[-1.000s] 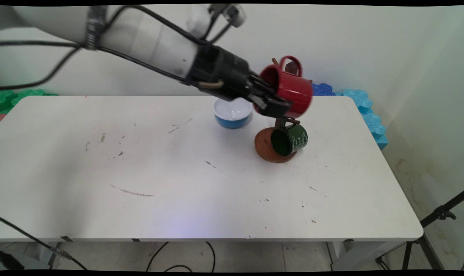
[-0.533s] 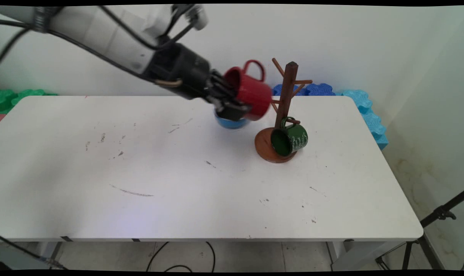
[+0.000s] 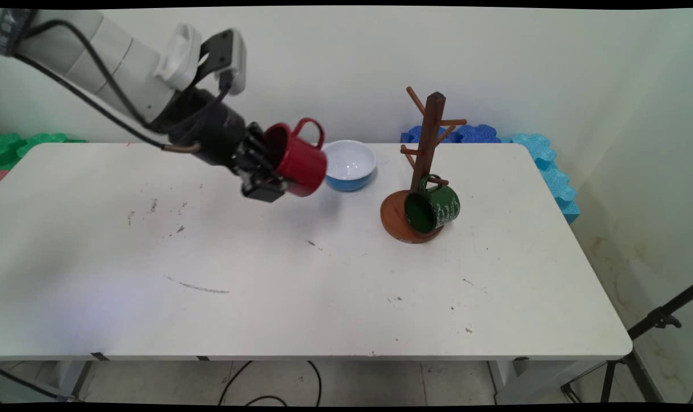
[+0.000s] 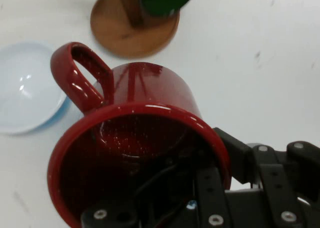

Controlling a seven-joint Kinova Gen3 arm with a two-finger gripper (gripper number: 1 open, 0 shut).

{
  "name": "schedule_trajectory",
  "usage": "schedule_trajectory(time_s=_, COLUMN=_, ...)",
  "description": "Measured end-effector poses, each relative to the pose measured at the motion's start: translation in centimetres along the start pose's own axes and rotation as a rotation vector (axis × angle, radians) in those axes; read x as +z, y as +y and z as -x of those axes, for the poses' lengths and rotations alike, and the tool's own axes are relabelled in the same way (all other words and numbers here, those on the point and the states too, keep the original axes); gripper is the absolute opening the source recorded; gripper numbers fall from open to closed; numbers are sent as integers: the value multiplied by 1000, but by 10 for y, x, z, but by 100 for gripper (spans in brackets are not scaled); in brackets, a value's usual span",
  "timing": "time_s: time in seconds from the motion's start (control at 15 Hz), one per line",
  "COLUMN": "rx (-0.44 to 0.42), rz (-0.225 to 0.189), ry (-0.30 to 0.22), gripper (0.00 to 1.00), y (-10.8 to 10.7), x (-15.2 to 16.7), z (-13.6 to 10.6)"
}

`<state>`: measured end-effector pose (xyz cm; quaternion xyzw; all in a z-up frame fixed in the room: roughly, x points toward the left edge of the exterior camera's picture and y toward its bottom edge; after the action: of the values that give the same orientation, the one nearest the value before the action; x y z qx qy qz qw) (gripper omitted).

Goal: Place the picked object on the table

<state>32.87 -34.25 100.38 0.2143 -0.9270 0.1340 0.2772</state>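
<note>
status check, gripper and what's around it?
Gripper shut on red mug, one finger inside the rim, mug held on its side above the table. Blue bowl just beyond. Mug tree with green mug further off.

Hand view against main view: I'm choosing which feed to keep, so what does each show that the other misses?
Only the hand view clearly shows the inside of the red mug, with one finger of the pincer inside the rim and one outside.

Only the main view shows the mug tree's upper pegs, the whole table, the wall and the foam tiles behind.

Both show the red mug held on its side above the table, the blue bowl, the green mug and the tree's round base.
</note>
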Motion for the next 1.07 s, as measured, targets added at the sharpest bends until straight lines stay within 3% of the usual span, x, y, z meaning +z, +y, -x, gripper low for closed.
schedule_trajectory(time_s=0.47, rx=171, rz=-7, ry=-158, gripper=0, y=-25, x=29, z=42)
schedule_trajectory(time_s=1.07, rx=306, rz=25, ry=-268, gripper=0, y=-51, x=86, z=51)
